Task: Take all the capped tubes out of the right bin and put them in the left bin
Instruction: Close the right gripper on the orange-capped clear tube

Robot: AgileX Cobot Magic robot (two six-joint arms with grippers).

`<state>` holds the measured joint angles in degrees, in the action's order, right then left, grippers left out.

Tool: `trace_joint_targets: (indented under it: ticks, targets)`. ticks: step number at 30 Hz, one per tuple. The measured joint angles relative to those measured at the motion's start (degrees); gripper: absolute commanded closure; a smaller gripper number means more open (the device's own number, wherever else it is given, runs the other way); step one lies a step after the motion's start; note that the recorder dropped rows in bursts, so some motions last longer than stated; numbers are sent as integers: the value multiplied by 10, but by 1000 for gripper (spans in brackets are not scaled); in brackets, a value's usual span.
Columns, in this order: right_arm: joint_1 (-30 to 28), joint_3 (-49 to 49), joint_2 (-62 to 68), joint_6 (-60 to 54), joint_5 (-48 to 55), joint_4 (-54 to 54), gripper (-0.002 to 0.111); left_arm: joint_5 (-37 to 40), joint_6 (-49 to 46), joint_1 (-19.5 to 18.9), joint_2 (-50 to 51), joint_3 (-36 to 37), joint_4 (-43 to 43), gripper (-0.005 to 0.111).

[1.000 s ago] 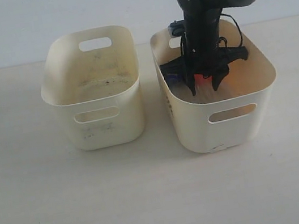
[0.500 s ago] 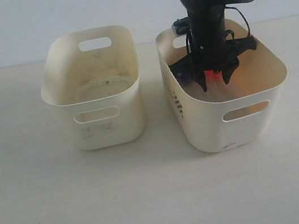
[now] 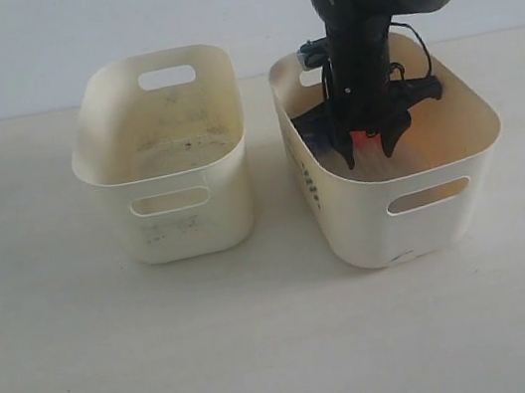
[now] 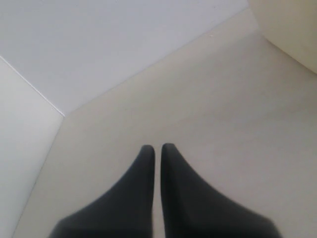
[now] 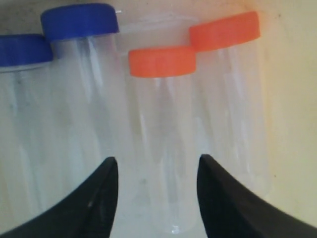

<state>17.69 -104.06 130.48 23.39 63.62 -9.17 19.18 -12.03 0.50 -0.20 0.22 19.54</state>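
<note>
The fingers (image 5: 101, 198) of the right gripper (image 5: 157, 159) stood apart, one on each side of a clear tube and not yet closed on it. That spread suited a grasp across the tube's body. The arm reached down from above into the right bin (image 3: 346, 213), probably because the tub's tall walls left no other way in.

The left bin (image 3: 172, 227) sat well apart to the left on the table (image 3: 171, 373), holding no tubes that could be seen. All four capped tubes (image 5: 89, 99) lay side by side on the right bin's floor, with the straddled orange-capped tube (image 5: 162, 61) between a blue one and the other orange one.

The left gripper (image 4: 157, 148) had its fingers together on nothing, parked over bare table beside what seemed to be a bin's corner.
</note>
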Motion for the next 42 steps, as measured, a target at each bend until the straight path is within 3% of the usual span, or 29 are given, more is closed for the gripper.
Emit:
trace_joint_targets:
  ticks: [17,19,24,25,31,35,38,42]
  targets:
    - [8,-5,9,-33,0,23,60,0,0,0,0,0,0,103]
    - [8,-5,9,-35,-1,23,69,0,0,0,0,0,0,103]
    - [8,-5,10,-35,2,-7,107,0,0,0,0,0,0,103]
    - [8,-5,11,-35,6,-21,108,0,0,0,0,0,0,103]
    - [11,-5,11,-34,7,-28,91,0,0,0,0,0,0,103]
    - [11,-5,12,-34,6,-33,65,0,0,0,0,0,0,103]
    - [11,0,26,-33,-1,-19,52,0,0,0,0,0,0,103]
    - [11,1,28,-33,3,-21,52,0,0,0,0,0,0,103]
